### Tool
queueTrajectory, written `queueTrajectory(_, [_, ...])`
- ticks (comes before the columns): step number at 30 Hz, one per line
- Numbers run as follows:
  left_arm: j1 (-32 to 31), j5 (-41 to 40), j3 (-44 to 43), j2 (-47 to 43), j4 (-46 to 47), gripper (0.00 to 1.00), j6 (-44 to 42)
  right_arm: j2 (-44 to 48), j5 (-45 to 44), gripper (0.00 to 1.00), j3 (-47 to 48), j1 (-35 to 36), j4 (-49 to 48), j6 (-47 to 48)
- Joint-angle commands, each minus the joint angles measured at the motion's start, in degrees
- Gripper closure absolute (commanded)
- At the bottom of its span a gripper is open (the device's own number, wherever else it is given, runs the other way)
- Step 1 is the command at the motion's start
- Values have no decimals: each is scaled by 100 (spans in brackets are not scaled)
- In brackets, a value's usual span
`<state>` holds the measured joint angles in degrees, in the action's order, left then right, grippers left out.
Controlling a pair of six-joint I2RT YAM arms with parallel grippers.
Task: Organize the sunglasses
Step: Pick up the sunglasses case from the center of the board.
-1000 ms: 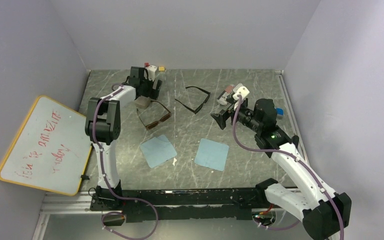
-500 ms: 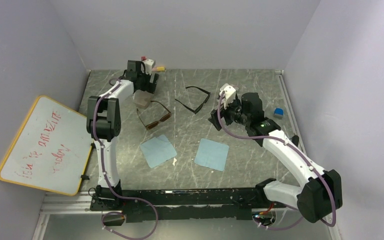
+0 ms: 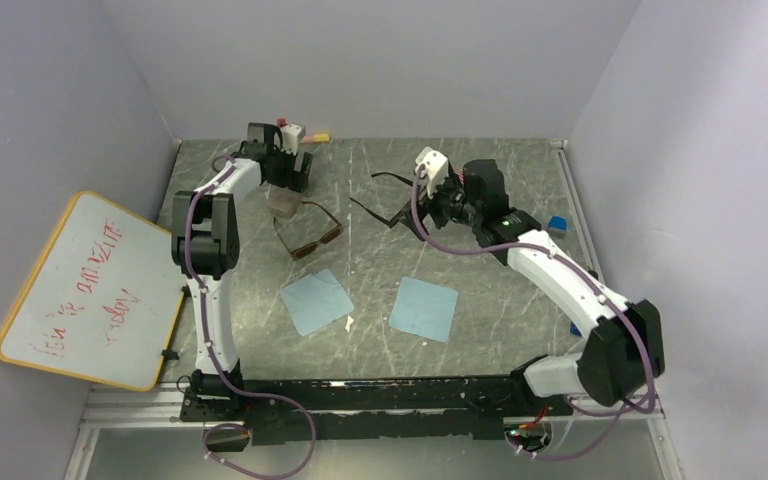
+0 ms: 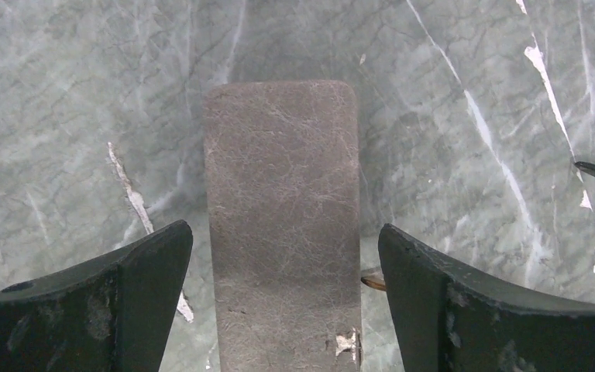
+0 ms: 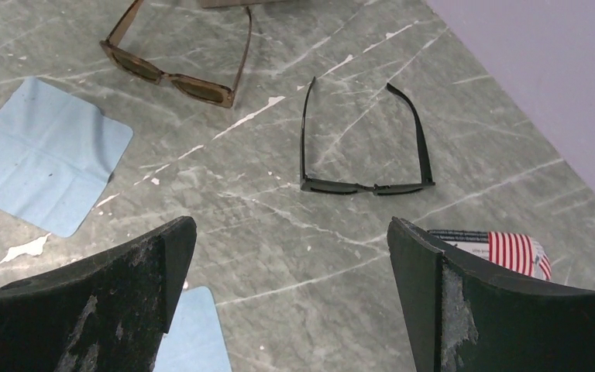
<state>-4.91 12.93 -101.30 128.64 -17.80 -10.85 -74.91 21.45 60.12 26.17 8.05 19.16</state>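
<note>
Your right gripper (image 5: 287,260) has swung toward the black pair (image 5: 364,187), wide and empty, so pickup looks next; your left gripper (image 4: 285,260), also wide, hovers over a case (image 4: 279,194).

The widely parted left fingers (image 4: 143,291) straddle the brown case (image 4: 281,217), which fills the middle of the gap and leaves only a narrow strip of bare table (image 4: 62,139) inside each finger. The gap between the right fingers (image 5: 128,283), parted just as far, is mostly bare marble. The black sunglasses (image 5: 364,186) lie straight ahead. A striped case (image 5: 515,252) sits just beside the view's right-side finger, and a blue cloth (image 5: 42,167) lies beyond the other. A second cloth (image 5: 190,333) edges in beside that finger, and the amber sunglasses (image 5: 170,74) are farther ahead.
</note>
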Motion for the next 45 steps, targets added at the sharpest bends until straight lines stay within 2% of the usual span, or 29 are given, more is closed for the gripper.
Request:
queueTrajectory(1, [16,288,-33,-68,-23,5,-45,-589,240,0,445,37,-462,122])
queueTrajectory(3, [24,281,77,-113,58,6,-53,-860,292,0,594,47,-435,66])
queueTrajectory(8, [50,394,230,-114,124,19,-75,-1242,462,0,652,48,-520,86])
queueTrajectory(11, [59,360,250,-119,168,23,-99,-1380,486,0,600,45,-674,124])
queueTrajectory(14, [68,319,173,-68,160,33,-101,-1580,529,0,830,52,-465,111])
queueTrajectory(19, [78,699,91,-275,139,42,-127,-1816,607,0,1290,46,-190,87])
queueTrajectory(23, [78,1359,310,-878,211,53,-218,-2008,636,0,1756,46,163,38])
queueTrajectory(24, [78,1574,395,-1088,220,57,-274,-2006,666,0,1769,46,204,59])
queueTrajectory(27, [69,2211,755,-1763,304,61,-331,-1800,716,0,1563,46,96,79])
queueTrajectory(33, [45,3164,1586,-3184,505,64,-327,-1414,1210,0,1401,50,442,522])
queueTrajectory(39, [-188,4192,2579,-4339,408,70,-728,-861,1834,0,887,43,448,1041])
queueTrajectory(45, [-832,4461,3783,-5294,486,73,-1208,-201,2544,0,211,38,717,1912])
